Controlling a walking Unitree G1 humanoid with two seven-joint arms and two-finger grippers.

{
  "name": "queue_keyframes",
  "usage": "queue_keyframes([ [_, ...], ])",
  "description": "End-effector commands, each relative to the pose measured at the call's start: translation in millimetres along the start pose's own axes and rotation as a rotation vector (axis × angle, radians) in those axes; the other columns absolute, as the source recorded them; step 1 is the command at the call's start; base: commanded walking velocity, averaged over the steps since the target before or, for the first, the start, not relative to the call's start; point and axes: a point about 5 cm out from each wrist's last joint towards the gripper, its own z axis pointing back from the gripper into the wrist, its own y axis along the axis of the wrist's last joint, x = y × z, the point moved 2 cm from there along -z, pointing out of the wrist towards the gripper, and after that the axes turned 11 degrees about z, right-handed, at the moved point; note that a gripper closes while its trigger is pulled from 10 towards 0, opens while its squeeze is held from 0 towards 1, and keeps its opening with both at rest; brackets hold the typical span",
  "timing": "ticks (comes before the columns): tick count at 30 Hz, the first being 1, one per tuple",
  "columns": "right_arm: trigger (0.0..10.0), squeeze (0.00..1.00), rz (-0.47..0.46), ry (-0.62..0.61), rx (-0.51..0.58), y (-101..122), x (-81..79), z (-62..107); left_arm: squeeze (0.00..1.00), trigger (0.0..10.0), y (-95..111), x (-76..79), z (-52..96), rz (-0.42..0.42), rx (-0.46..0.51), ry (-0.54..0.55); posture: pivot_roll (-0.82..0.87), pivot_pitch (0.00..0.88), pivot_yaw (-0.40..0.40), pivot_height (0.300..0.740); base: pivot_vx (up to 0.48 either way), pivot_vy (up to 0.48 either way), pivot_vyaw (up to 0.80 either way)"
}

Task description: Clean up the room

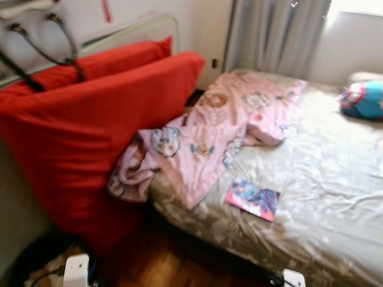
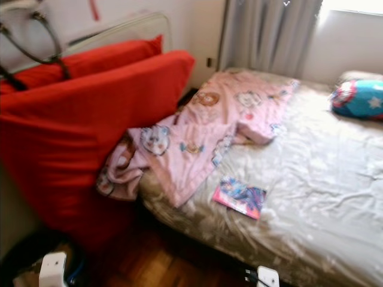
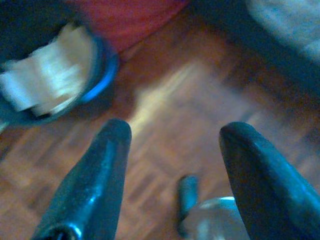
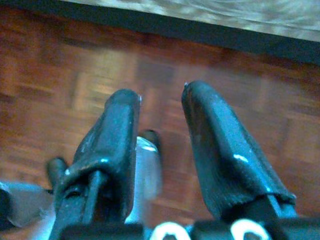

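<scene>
Nearest to us, the wooden parquet floor (image 1: 173, 263) runs along the foot of the bed. The left gripper (image 3: 172, 165) hangs low over that floor, its two black fingers (image 3: 95, 180) spread wide with nothing between them. Just beyond it on the floor sits a dark blue-rimmed bin (image 3: 102, 75) with pale crumpled stuff inside; in the head views it lies at the near left, in shadow. The right gripper (image 4: 160, 135) hangs over the floor too, close to the bed's dark lower edge, fingers parted a little and holding nothing.

Moving up and away: at the left, a big red cushion (image 1: 90, 137) stands propped against the side of the bed, with a second red one (image 1: 114, 60) behind it. On the bed (image 1: 335, 197), covered by a shiny beige sheet, a small colourful book (image 1: 252, 199) lies flat near the close edge, apart from everything else. Just to its left a pink cartoon-print blanket (image 1: 209, 131) sprawls rumpled across the left part of the bed, one end spilling over the edge against the red cushion, the rest stretching toward the far end.

Farther right, a blue and red pillow (image 1: 362, 98) rests by the far right edge. Beyond it all, grey curtains (image 1: 275, 36) hang at the back wall.
</scene>
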Motion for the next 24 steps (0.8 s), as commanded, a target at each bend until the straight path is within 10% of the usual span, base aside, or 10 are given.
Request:
queue_keyframes([
  [1, 10.0, 0.0, 0.003, 0.018, 0.034, 12.6, -7.6, -2.9, 0.0, 10.0, -5.4, -17.4, 4.4, -0.005, -0.024, 0.041, 0.04, 0.0, -0.022, 0.74, 0.307, 0.0, 0.0],
  [24, 10.0, 0.0, -0.019, 0.033, 0.04, 12.2, -10.0, -2.8, 0.0, 10.0, -5.6, -17.8, 4.7, -0.009, -0.026, 0.037, 0.04, 0.0, -0.014, 0.74, 0.253, 0.0, 0.0],
])
